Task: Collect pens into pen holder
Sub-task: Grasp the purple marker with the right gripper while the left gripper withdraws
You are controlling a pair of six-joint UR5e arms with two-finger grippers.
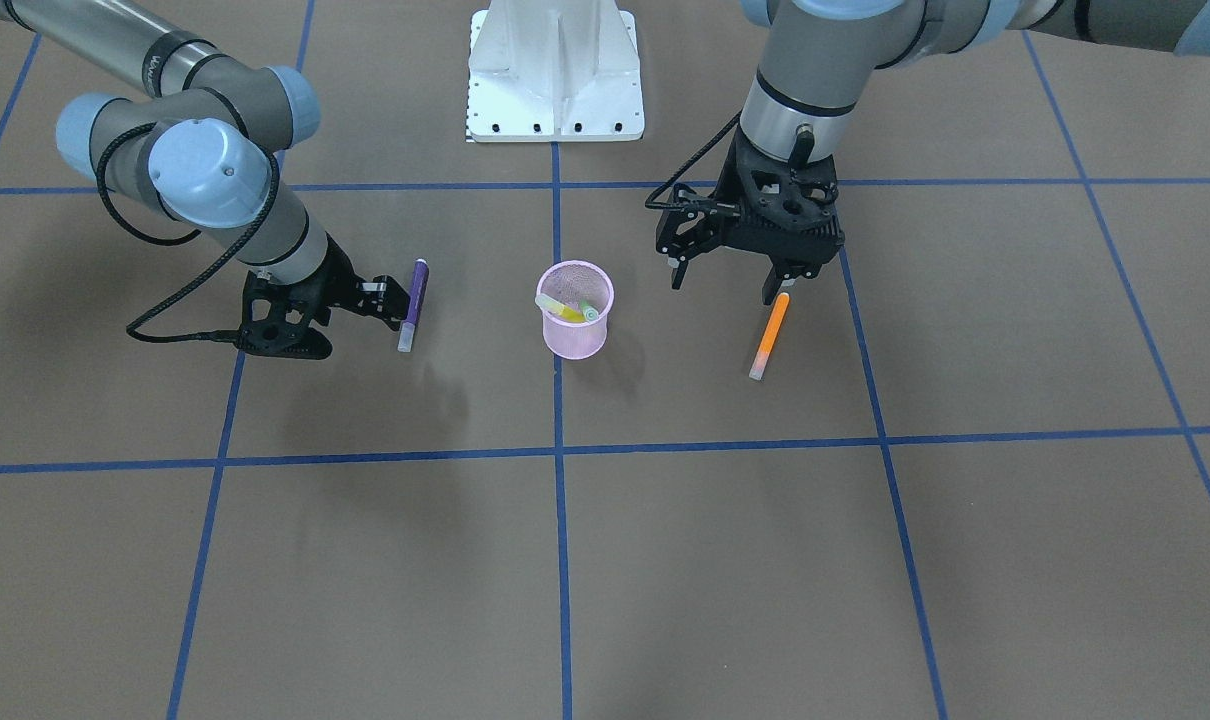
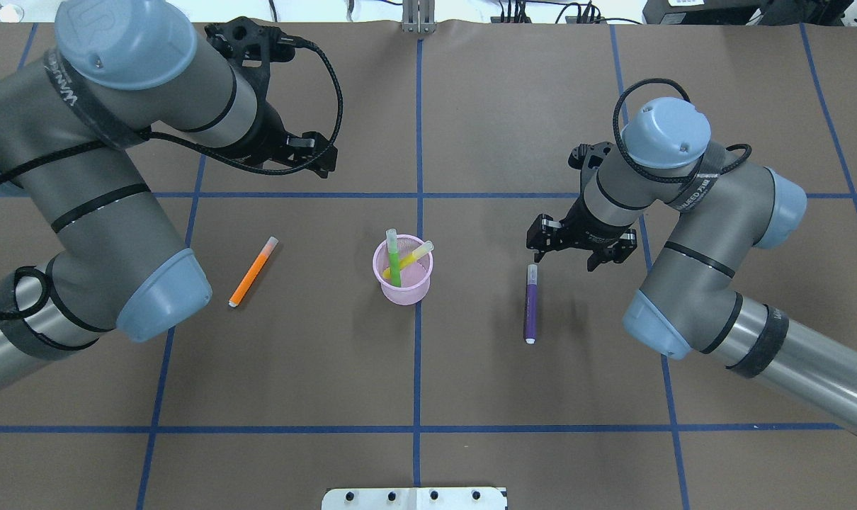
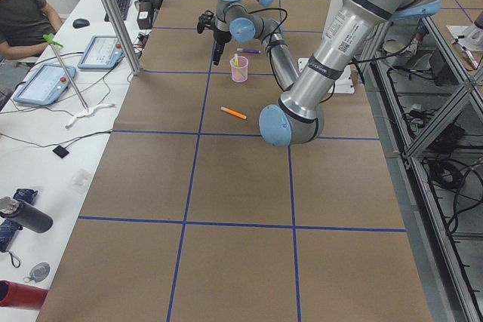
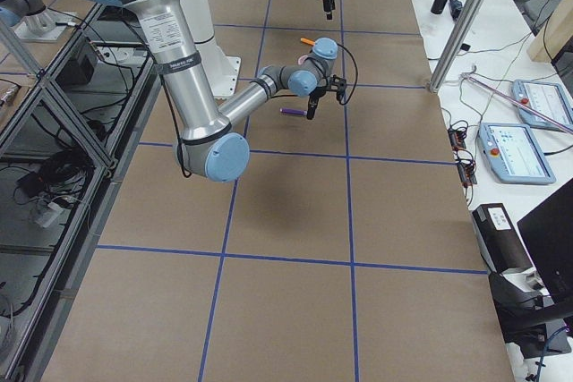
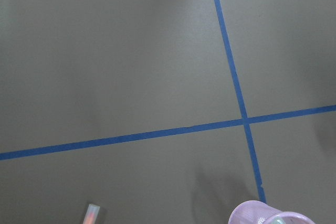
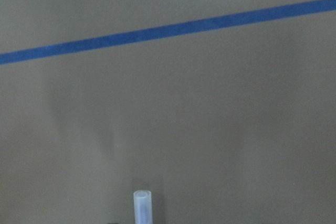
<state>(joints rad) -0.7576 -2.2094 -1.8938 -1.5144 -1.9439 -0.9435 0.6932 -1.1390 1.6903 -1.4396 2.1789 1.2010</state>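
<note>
The pink mesh pen holder (image 2: 402, 283) stands upright at the table's middle, with the green pen (image 2: 394, 258) and yellow pen (image 2: 416, 255) leaning inside it. It also shows in the front view (image 1: 575, 330). The orange pen (image 2: 253, 272) lies flat to its left. My left gripper (image 1: 723, 285) is open and empty, above the table just beyond that pen's (image 1: 769, 335) far end. The purple pen (image 2: 531, 303) lies flat to the holder's right. My right gripper (image 2: 577, 255) is open and empty, low beside that pen's capped end (image 6: 142, 205).
The robot's white base plate (image 1: 555, 70) sits at the table's near edge. Blue tape lines (image 2: 418, 163) cross the brown table. Operators' desks with tablets (image 3: 45, 81) run along the far side.
</note>
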